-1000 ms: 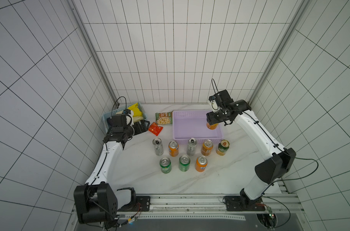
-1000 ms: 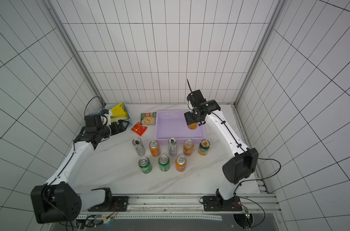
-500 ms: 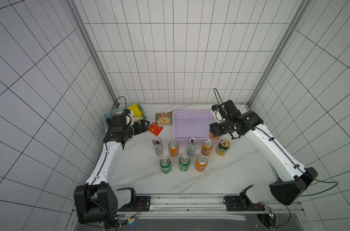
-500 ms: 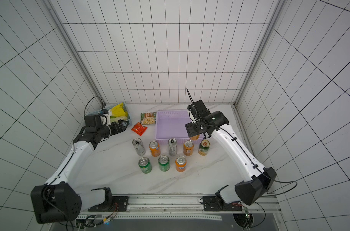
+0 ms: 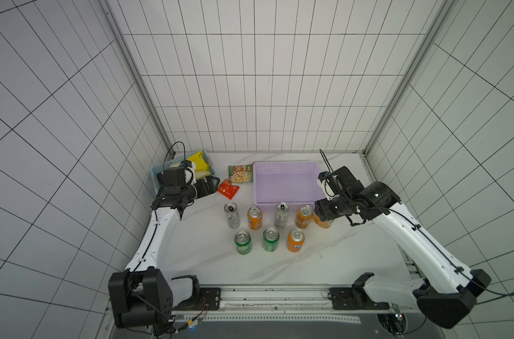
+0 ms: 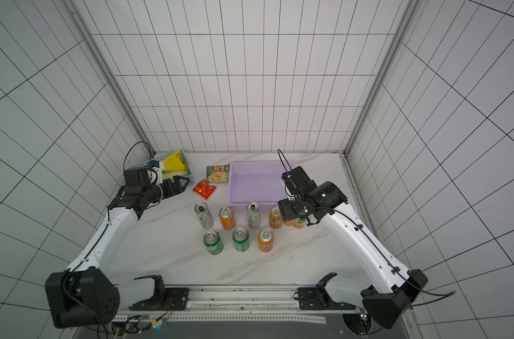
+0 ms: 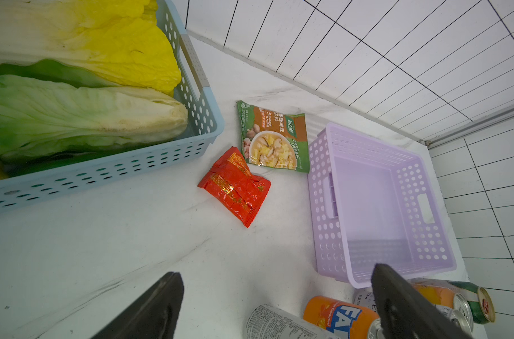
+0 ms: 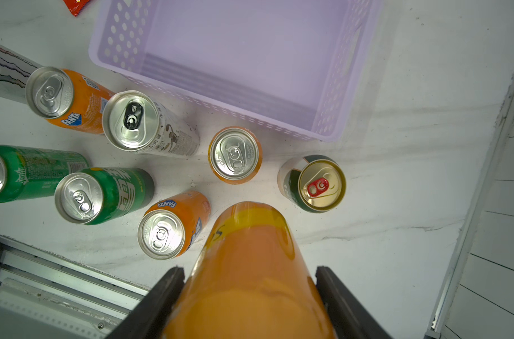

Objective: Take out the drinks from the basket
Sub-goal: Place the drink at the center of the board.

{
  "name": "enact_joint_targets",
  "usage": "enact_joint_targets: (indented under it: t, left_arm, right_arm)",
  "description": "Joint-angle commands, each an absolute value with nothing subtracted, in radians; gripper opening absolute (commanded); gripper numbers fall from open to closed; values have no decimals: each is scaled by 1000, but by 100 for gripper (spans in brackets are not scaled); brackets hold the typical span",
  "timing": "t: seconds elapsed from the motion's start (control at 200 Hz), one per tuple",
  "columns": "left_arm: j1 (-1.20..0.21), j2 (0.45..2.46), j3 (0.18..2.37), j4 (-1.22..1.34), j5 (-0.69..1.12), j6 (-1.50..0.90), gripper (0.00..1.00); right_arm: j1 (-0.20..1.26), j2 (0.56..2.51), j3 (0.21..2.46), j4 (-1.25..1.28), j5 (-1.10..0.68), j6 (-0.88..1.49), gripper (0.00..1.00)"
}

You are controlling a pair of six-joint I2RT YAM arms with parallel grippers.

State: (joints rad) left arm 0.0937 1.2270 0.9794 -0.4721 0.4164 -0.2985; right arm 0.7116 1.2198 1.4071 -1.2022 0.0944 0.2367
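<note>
The right gripper [image 8: 248,273] is clamping an orange can [image 8: 250,234] between its fingers, holding it just outside the front right corner of the lilac basket [image 5: 283,164] — whether the can's base is touching the table [image 5: 279,270] I cannot tell. Just beside it a dark green and orange can [image 8: 314,183] is standing upright. Seven other cans [image 5: 270,239] are standing in two rows in front of the basket. The left gripper [image 7: 276,271] is hovering with fingers spread wide, gripping nothing, near the light blue basket [image 7: 103,173] — a red packet [image 7: 235,185] and a green packet [image 7: 273,138] are lying between the two baskets
</note>
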Motion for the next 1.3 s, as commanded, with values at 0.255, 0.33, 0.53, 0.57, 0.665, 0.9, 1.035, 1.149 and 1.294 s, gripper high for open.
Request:
enact_joint_targets:
  t: [0.255,0.33,0.53,0.57,0.665,0.9,1.035,1.149,1.294]
  left_arm:
    - [100,1225,994,-463,418,-295,98]
    - [100,1227,994,-463,418,-295,98]
    - [100,1226,996,-464,416,-292,98]
    - [98,1226,996,-465,415,-291,98]
    - [99,1227,996,-465,415,-291,98]
    - [99,1226,996,-465,415,-291,98]
    - [99,1226,996,-466,414,-290,98]
    - [99,1226,996,-465,414,-291,98]
    - [100,1226,996,-465,414,-290,98]
  right_arm:
    - [731,1098,1226,-1141,75,340,67]
    - [732,1081,1172,-1104,69,354,67]
    - [734,1053,1040,-1020,64,392,67]
    - [734,1051,1021,-1008,65,398,67]
    - [735,1046,971,-976,70,414,67]
    - [735,1034,867,-881,69,444,67]
    - [734,1037,833,-847,72,451,67]
    - [734,1040,808,-824,81,454,67]
    - [734,1040,774,-790,95,460,67]
